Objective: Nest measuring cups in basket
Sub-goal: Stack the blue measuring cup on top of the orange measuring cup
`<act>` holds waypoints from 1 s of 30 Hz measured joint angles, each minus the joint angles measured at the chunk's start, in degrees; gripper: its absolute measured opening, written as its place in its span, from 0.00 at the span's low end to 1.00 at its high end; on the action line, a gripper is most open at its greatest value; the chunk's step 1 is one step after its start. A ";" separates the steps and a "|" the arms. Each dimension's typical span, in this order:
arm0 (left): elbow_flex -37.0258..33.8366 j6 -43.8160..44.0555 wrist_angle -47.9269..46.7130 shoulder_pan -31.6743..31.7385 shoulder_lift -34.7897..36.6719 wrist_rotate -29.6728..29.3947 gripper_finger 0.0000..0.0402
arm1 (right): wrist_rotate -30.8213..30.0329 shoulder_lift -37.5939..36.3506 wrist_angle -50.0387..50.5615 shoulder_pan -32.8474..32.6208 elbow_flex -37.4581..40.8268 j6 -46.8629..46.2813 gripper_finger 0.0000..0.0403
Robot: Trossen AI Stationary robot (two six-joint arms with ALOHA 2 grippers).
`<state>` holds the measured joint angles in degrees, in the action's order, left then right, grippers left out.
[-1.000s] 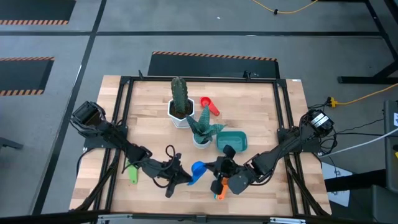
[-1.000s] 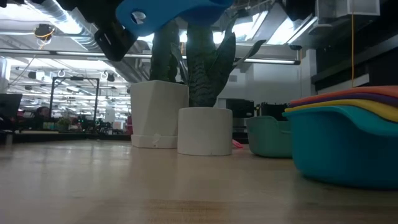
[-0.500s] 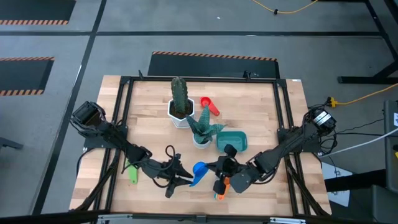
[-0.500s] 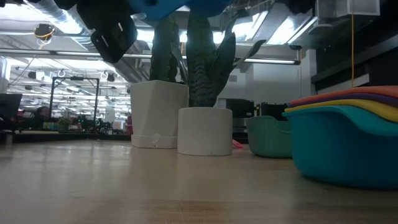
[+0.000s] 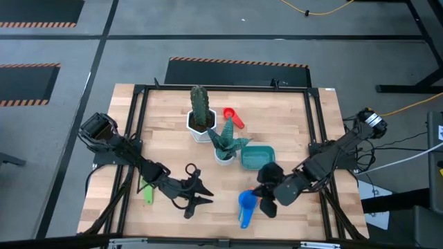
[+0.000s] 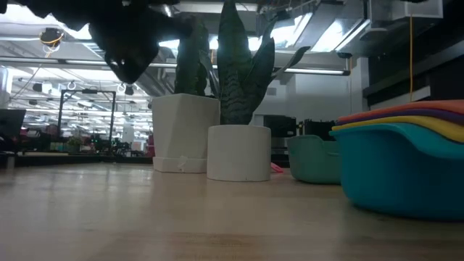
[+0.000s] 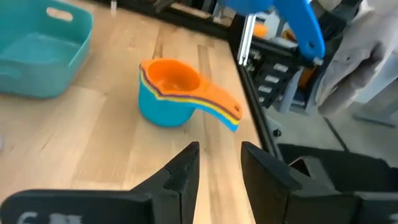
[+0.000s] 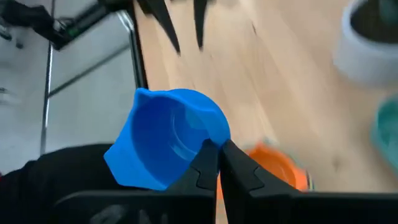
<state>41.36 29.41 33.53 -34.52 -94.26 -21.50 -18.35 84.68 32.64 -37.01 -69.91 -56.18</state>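
Measuring cups: right gripper (image 8: 219,163) pinches blue cup (image 8: 166,143) by its rim, above the orange-topped stack (image 7: 180,93) on the desk (image 5: 173,149), likely to nest it. Left gripper (image 5: 205,196) parted, empty. Basket (image 5: 258,157) nearby.

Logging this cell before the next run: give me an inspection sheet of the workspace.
Surface: wooden table inside a dark frame.
Job's things: teal basket holds no cups; blue cup held in the right gripper; nested stack, orange on top, on the table; red cup and green cup lie apart.
Clutter: cactus pot and a second white plant pot mid-table.
Grippers: right gripper shut on the blue cup's rim above the stack; left gripper open, holding nothing.
Cables: yellow cables on the floor; dark leads along both arms.
Surroundings: grey floor with striped tape; people: one in the background.
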 joint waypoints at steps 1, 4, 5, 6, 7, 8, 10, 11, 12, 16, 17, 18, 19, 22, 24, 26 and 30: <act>0.00 0.02 -0.81 0.00 0.00 0.00 0.28 | 0.95 -0.07 1.38 0.00 0.01 -1.57 0.02; 0.00 0.05 -1.48 0.00 0.00 0.02 0.28 | 2.84 0.53 5.23 0.00 0.02 -5.18 0.02; 0.00 0.04 -1.61 0.00 0.00 0.02 0.28 | 3.15 0.76 5.88 0.00 0.02 -5.47 0.02; 0.00 0.05 -1.72 0.00 0.00 0.02 0.28 | 3.16 1.02 6.38 0.00 0.02 -5.85 0.02; 0.00 0.05 -1.72 0.00 0.00 0.03 0.28 | 3.11 1.28 6.49 0.00 0.02 -6.38 0.02; 0.00 0.07 -1.72 0.00 0.00 0.04 0.28 | 3.12 1.62 6.48 0.00 0.02 -6.57 0.02; 0.00 0.09 -1.96 0.00 0.00 0.04 0.28 | 3.44 2.61 6.47 0.00 0.02 -6.59 0.02; 0.00 0.09 -1.93 -0.02 0.00 0.07 0.27 | 3.56 3.19 6.47 0.00 0.02 -6.65 0.02; 0.00 0.11 -1.89 -0.04 0.00 0.09 0.27 | 3.82 3.72 6.49 0.00 0.02 -6.81 0.02; 0.00 0.19 -1.91 -0.05 0.00 0.09 0.27 | 4.61 6.55 6.52 0.00 0.02 -6.98 0.02; 0.00 0.20 -1.91 -0.05 -0.01 0.09 0.27 | 4.63 7.25 6.50 0.02 0.02 -6.98 0.02; 0.00 0.20 -1.91 -0.05 0.00 0.10 0.27 | 4.86 7.92 6.54 0.04 0.02 -7.00 0.02; 0.00 0.20 -1.90 -0.07 0.00 0.10 0.27 | 5.58 8.63 6.52 0.18 0.02 -6.99 0.02; 0.00 0.37 -1.89 -0.05 0.00 0.11 0.27 | 7.60 10.23 6.67 0.61 0.02 -6.78 0.02; 0.00 0.37 -1.88 -0.06 0.00 0.11 0.27 | 7.65 10.78 6.73 0.82 0.02 -6.81 0.02; 0.00 0.37 -1.89 -0.07 0.00 0.11 0.27 | 7.67 10.89 6.74 1.16 0.02 -6.81 0.02; 0.00 0.37 -1.87 -0.06 0.00 0.10 0.27 | 8.31 10.89 7.05 1.97 0.02 -6.82 0.02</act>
<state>41.36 29.78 31.66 -34.58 -94.26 -21.40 -10.03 95.57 39.68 -35.04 -69.89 -63.00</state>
